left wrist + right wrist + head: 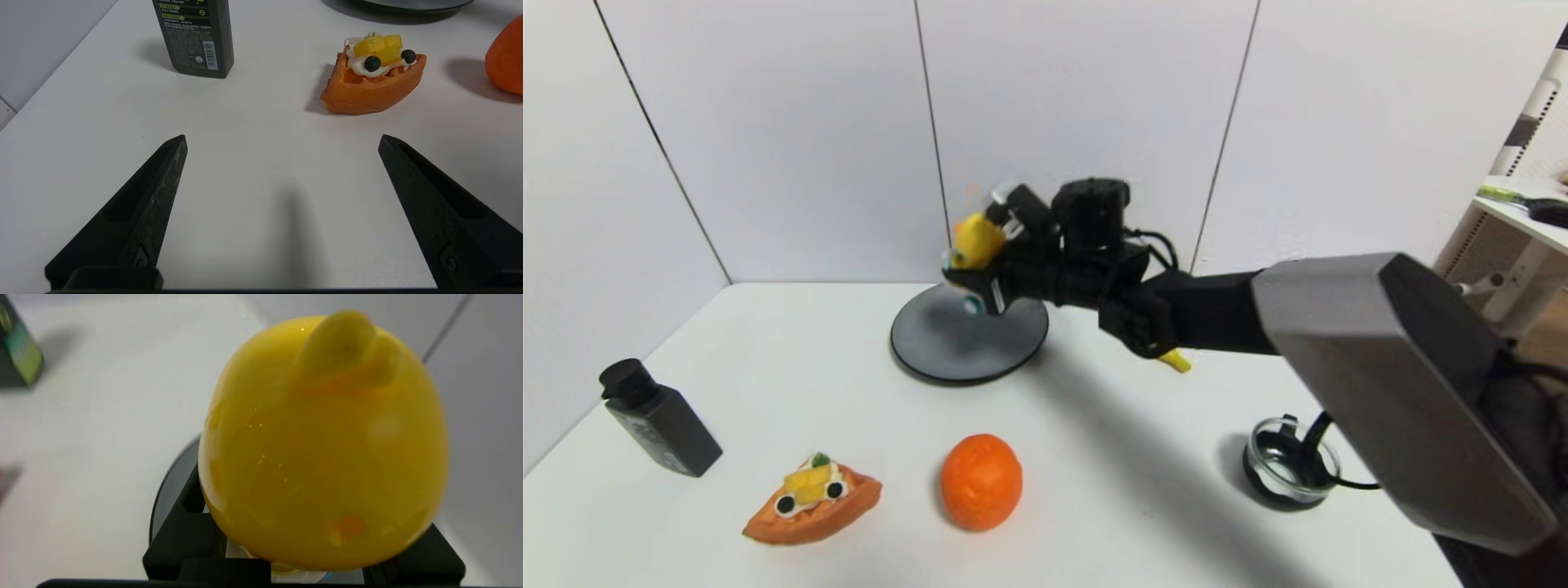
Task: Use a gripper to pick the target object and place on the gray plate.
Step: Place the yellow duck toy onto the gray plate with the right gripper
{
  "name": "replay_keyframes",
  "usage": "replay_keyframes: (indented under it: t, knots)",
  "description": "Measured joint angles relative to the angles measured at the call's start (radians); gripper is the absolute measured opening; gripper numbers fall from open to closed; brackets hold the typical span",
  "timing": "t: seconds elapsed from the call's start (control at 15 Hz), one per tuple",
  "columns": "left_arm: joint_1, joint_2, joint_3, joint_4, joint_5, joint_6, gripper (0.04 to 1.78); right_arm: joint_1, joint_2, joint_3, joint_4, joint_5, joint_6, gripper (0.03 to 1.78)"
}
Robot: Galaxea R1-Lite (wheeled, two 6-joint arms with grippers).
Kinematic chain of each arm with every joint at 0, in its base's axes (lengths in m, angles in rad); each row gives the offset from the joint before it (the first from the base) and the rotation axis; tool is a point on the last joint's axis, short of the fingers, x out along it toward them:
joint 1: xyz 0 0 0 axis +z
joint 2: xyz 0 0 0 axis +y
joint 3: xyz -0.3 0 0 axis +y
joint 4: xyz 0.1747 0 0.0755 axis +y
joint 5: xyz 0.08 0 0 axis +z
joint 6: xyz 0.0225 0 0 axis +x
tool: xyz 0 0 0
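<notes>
1. a white tabletop (1143, 490) fills the lower part of the head view, with pale wall panels behind it.
2. the right gripper (980, 261), a black two-fingered claw on a black wrist with cables, joined to a large gray arm segment, reaches in from the right and hangs in the air above the far part of the table.
3. its fingers are closed around the small yellow plastic duck toy (977, 239), which is lifted clear of the table; a blue wheel shows at its underside.
4. in the right wrist view the duck's big round yellow head (322, 445) fills most of the frame, with the black fingers (184, 535) pressed at either side of its white base.
5. the round flat dark gray matte plate (968, 339) lies on the table directly below the held duck, with nothing on it.
6. the left gripper (282, 143) hovers low over the near left part of the table, its two black fingers spread wide with nothing between them.
7. also on the table: a dark rectangular bottle (660, 419) at the left, an orange waffle slice topped with fruit (813, 500), a round orange fruit (981, 481), a small clear glass bowl (1290, 461) at the right, and the tip of a yellow banana (1176, 361) peeking from under the right arm.
</notes>
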Motion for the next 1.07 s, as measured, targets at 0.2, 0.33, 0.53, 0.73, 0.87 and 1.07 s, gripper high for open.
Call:
replay_keyframes:
  t: [0.2, 0.33, 0.53, 0.73, 0.87, 1.07]
  knots:
    - [0.0, 0.0, 0.0, 0.0, 0.0, 0.0, 1.69, 0.027, 0.106, -0.014, 0.047, 0.001, -0.015, 0.83]
    - [0.0, 0.0, 0.0, 0.0, 0.0, 0.0, 1.69, 0.029, 0.145, -0.02, 0.028, 0.004, -0.015, 0.71]
    - [0.0, 0.0, 0.0, 0.0, 0.0, 0.0, 1.69, 0.025, 0.156, -0.022, 0.022, 0.008, -0.015, 0.71]
    - [0.0, 0.0, 0.0, 0.0, 0.0, 0.0, 1.69, 0.023, 0.137, -0.019, 0.038, 0.002, -0.011, 1.03]
    - [0.0, 0.0, 0.0, 0.0, 0.0, 0.0, 1.69, 0.019, 0.096, -0.021, 0.037, 0.001, -0.009, 1.18]
    - [0.0, 0.0, 0.0, 0.0, 0.001, 0.0, 1.69, 0.019, -0.003, -0.019, 0.051, 0.004, -0.002, 1.35]
